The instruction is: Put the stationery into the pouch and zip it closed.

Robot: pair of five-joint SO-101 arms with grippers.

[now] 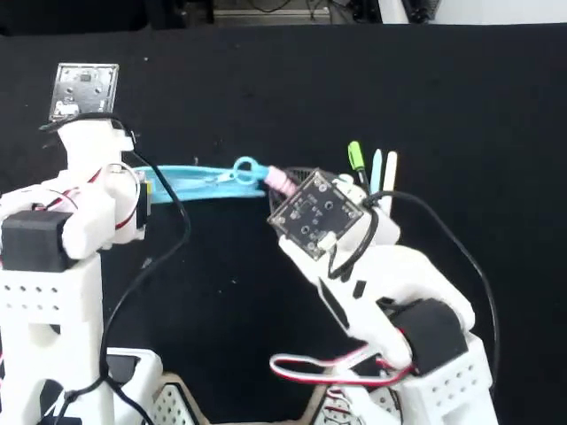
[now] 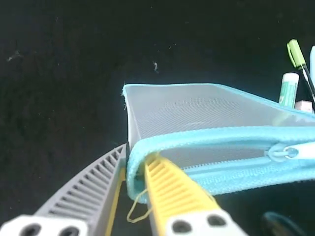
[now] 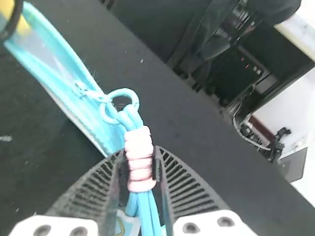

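Black table [image 1: 461, 88], dark room [image 3: 231, 64] behind, left fingers [image 2: 172, 196] clamping pouch [image 2: 197, 108] end, right fingers [image 3: 187, 182] clamping zip cord [image 3: 139, 160]

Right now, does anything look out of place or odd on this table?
Yes: the right gripper is shut on the zipper pull cord, yet the pens and glue stick lie on the table outside the mesh pouch, which the left gripper pinches at its end.
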